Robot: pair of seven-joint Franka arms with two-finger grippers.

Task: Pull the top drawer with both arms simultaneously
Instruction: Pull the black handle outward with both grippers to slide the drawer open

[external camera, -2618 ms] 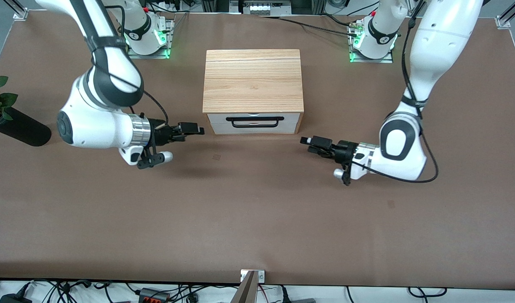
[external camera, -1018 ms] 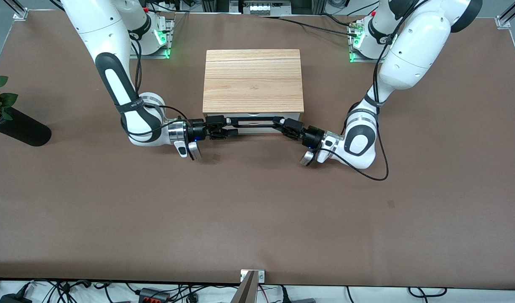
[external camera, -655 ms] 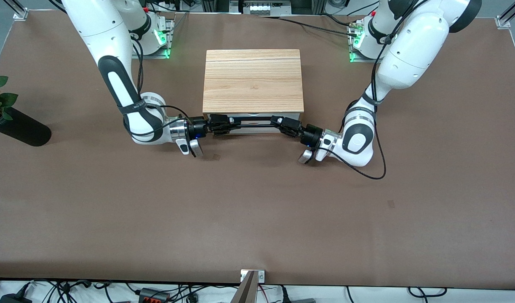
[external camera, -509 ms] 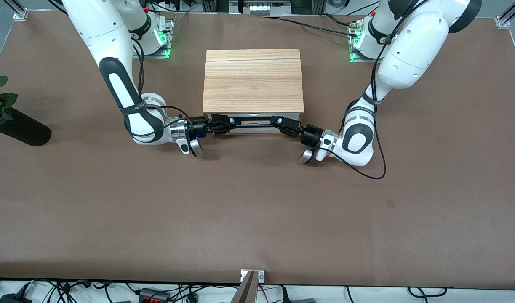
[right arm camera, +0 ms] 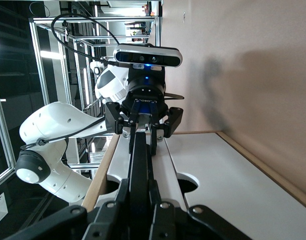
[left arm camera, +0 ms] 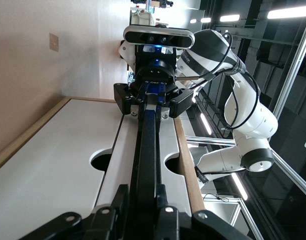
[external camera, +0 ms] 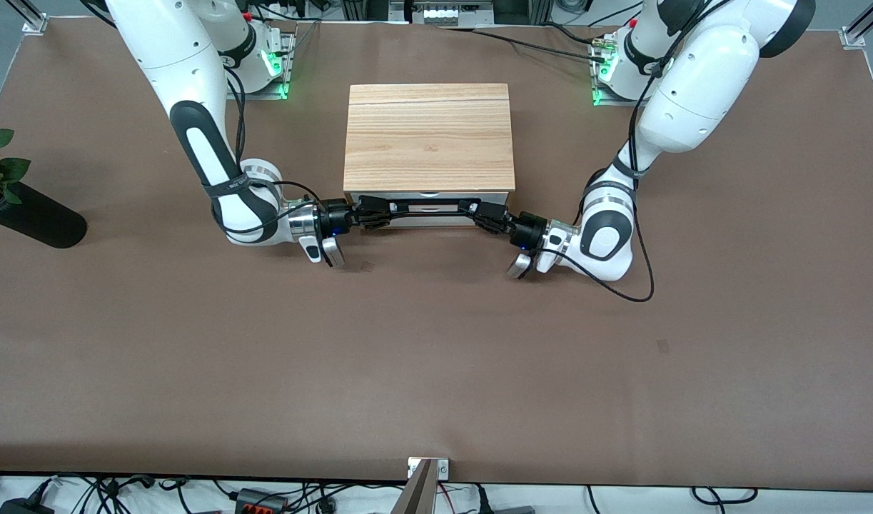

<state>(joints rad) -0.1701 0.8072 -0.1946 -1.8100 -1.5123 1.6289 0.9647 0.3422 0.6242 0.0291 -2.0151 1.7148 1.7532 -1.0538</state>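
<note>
The shallow white-fronted top drawer sits flush in the light-wood box cabinet at mid-table, not yet pulled. Your left gripper is closing on the left-arm end of the long black bar handle; your right gripper is clamped on the right-arm end. Both wrist views show fingers pinched narrow around the bar, with the other gripper facing along it.

Pull both arms straight toward the front camera at the same rate and height. If one leads, the drawer will likely skew and bind. Keep the grip firm, since the bar is thin and could slip. The cabinet looks light, so it may slide if you jerk.

No readable brand, label or writing anywhere.
</note>
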